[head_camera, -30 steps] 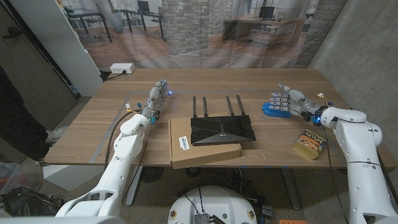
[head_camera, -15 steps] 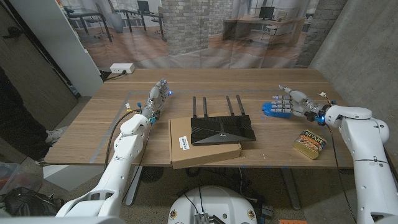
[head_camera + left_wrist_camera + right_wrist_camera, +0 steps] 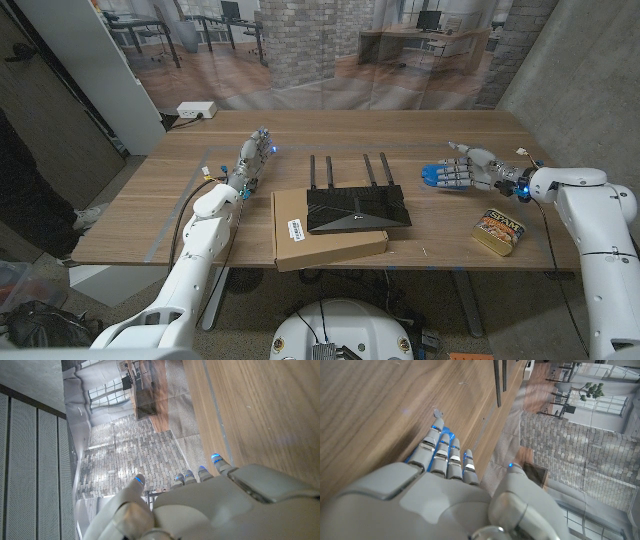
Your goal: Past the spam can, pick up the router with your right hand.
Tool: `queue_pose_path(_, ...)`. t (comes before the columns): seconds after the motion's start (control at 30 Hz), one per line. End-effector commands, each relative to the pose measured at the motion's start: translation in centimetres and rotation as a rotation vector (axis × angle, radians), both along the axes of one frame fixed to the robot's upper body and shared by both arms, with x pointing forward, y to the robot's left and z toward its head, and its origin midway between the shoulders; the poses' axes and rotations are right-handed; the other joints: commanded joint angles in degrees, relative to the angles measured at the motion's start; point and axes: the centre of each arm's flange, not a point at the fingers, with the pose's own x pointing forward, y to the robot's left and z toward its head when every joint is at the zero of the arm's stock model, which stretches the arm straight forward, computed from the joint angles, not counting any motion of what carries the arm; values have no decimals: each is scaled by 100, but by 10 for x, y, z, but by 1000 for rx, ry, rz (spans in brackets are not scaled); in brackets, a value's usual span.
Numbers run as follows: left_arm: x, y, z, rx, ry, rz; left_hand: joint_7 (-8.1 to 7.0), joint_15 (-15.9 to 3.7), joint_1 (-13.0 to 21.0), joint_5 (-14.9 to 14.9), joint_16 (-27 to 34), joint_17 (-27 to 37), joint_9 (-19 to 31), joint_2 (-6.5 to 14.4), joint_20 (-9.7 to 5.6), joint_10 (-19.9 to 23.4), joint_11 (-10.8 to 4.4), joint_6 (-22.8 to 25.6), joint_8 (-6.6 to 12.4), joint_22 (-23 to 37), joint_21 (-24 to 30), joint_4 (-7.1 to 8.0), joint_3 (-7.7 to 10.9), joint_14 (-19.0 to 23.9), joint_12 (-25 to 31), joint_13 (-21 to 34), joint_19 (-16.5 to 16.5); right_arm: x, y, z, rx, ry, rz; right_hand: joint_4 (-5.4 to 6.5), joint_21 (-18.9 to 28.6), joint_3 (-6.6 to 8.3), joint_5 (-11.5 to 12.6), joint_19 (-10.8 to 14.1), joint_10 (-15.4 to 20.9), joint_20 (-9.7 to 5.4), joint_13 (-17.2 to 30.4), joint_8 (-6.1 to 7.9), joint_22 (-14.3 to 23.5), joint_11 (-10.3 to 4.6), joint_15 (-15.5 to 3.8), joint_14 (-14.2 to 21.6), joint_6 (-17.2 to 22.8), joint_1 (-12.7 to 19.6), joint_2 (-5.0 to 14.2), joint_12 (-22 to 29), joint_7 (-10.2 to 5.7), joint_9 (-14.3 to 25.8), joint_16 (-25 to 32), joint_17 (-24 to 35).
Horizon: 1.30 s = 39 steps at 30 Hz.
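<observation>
One router, one cardboard box, one spam can, one white power strip.

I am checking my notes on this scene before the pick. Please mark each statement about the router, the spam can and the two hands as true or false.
1. The router lies on a flat cardboard box. True.
2. The right hand already holds the router. False: it holds nothing and is apart from the router, on its right side.
3. The spam can stands on the cardboard box. False: it stands on the table, near the right arm.
4. The left hand holds nothing, its fingers extended. True.
5. The router's antennas lie folded flat. False: they stand upright.
</observation>
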Motion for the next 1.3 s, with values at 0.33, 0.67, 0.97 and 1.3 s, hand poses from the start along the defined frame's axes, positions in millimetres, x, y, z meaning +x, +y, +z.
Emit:
queue_pose_path(0.33,4,1,-1,-6,5,-3,31,39,10,31,21,10,15,244,49,-315,33,-226,16,5,-21,4,-43,-761,17,8,-143,2,-1,7,-74,97,86,-18,59,-20,-6,186,145,50,31,32,19,6,-4,211,152,-80,-75,36,433,35,32,18)
queue_pose_path(0.67,7,1,-1,-8,7,-3,30,41,10,31,21,10,15,244,47,-319,36,-225,17,6,-30,4,-48,-761,16,8,-140,6,-1,9,-95,127,126,0,59,-80,-6,269,224,60,36,42,19,7,20,278,234,-159,-150,43,440,45,18,21)
queue_pose_path(0.97,11,1,1,-11,9,-6,36,43,10,32,22,10,15,245,43,-320,37,-224,17,6,-37,5,-53,-761,16,8,-132,10,-1,12,-119,130,167,-120,-9,-108,18,232,130,60,48,-49,17,1,21,228,81,-55,-292,-34,435,39,-68,10)
queue_pose_path(1.3,16,-2,3,-13,13,-15,39,43,9,34,23,10,16,246,45,-309,40,-224,18,7,-44,6,-58,-758,20,8,-128,13,-3,16,-164,160,210,-327,-86,-87,59,197,-37,41,70,-114,16,-7,-17,130,-139,194,-410,-128,438,40,-157,7)
